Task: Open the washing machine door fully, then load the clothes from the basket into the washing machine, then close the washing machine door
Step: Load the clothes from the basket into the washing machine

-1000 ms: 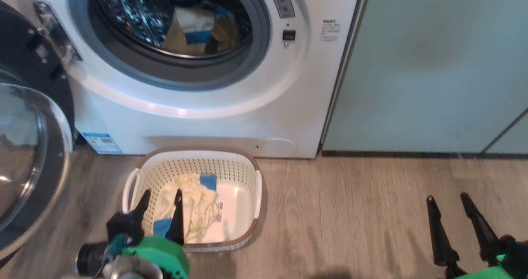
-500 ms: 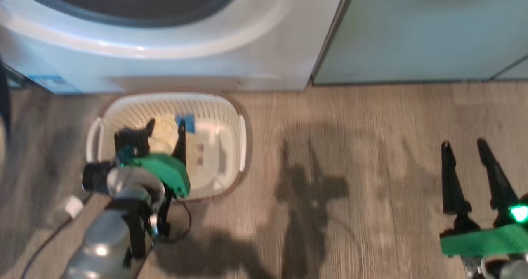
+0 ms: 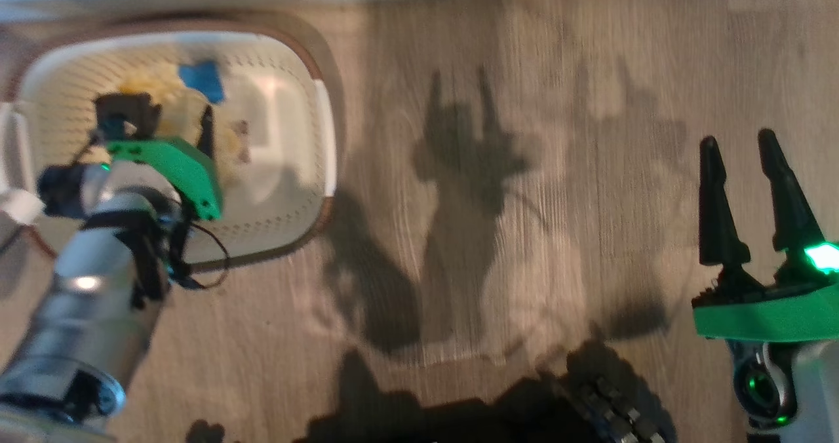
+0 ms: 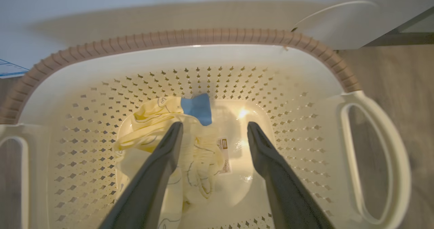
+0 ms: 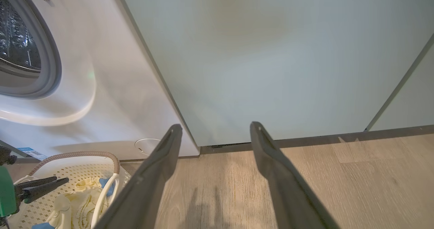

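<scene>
Left gripper (image 4: 214,124): apart, inside basket (image 4: 190,37). Clothes (image 4: 159,120) just ahead, mostly beneath one finger, long axis along fingers; contact unclear. Right gripper (image 3: 735,143): apart, well away.

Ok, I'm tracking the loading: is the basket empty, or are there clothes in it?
Not empty. Cream-yellow clothes with a blue patch lie on the floor of the basket, before the open left gripper.

Cream-yellow clothes (image 4: 152,120) with a blue patch; cream-white basket (image 4: 298,113), diamond-perforated, ribbed brown rim; white washing machine (image 5: 118,86); pale green cabinet doors (image 5: 271,53); grey-brown wood-grain floor (image 5: 339,174).
</scene>
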You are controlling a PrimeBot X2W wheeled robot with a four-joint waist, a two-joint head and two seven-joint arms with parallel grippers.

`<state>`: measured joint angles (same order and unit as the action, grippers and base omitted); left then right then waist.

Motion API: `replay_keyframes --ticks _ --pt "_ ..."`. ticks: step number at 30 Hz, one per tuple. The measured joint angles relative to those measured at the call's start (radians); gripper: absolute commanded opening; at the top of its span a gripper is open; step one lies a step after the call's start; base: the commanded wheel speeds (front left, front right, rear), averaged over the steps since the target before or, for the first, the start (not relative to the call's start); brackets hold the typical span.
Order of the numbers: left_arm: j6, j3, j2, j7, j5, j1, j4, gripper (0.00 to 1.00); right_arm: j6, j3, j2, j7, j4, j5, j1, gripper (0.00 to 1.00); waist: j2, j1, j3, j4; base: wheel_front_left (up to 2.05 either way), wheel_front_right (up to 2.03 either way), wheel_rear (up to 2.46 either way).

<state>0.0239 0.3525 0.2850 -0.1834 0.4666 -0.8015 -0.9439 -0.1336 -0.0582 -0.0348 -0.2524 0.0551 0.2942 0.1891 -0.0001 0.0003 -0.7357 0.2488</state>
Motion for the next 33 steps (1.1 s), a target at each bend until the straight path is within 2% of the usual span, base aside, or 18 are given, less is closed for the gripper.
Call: replay_keyframes --ticks 2,6,16,25,26,27,28,33 --pt "-0.022 -0.005 0.029 0.022 0.001 -0.048 -0.05 1.0 0.0 -0.015 0.0 0.0 0.013 0.018 0.023 1.0 0.0 0.0 -0.061 0.025 0.0 0.0 0.0" --pt "-0.037 -0.023 0.077 0.058 0.012 -0.1 -0.107 1.0 0.0 -0.038 0.0 0.0 0.023 0.051 0.05 1.0 0.0 -0.0002 -0.136 0.06 0.0 0.0 0.0" --pt "-0.04 -0.061 0.173 0.119 0.051 -0.167 -0.173 1.0 0.0 -0.124 0.0 -0.003 0.05 0.105 0.092 1.0 0.0 -0.0001 -0.271 0.139 0.0 0.0 0.0" --pt "-0.026 -0.066 0.18 0.159 0.063 -0.195 -0.192 1.0 0.0 -0.117 0.0 -0.003 0.098 0.1 0.084 1.0 0.0 -0.0003 -0.301 0.148 0.0 0.0 0.0" --pt "-0.022 -0.063 0.179 0.167 0.063 -0.202 -0.195 0.43 0.0 -0.115 0.0 -0.003 0.101 0.1 0.081 1.0 0.0 -0.0003 -0.303 0.146 0.0 0.0 0.0" --pt "-0.02 -0.061 0.178 0.176 0.063 -0.21 -0.198 0.12 0.0 -0.114 0.0 -0.003 0.102 0.1 0.079 1.0 0.0001 -0.0003 -0.304 0.144 0.0 0.0 0.0" --pt "-0.02 -0.061 0.178 0.185 0.063 -0.214 -0.201 0.0 0.0 -0.113 0.0 -0.003 0.106 0.1 0.078 1.0 0.0001 -0.0004 -0.305 0.142 0.0 0.0 0.0" --pt "-0.022 -0.052 0.176 0.219 0.063 -0.231 -0.212 0.0 0.0 -0.111 0.0 -0.003 0.113 0.092 0.073 1.0 0.0001 -0.0003 -0.304 0.14 0.0 0.0 0.0"
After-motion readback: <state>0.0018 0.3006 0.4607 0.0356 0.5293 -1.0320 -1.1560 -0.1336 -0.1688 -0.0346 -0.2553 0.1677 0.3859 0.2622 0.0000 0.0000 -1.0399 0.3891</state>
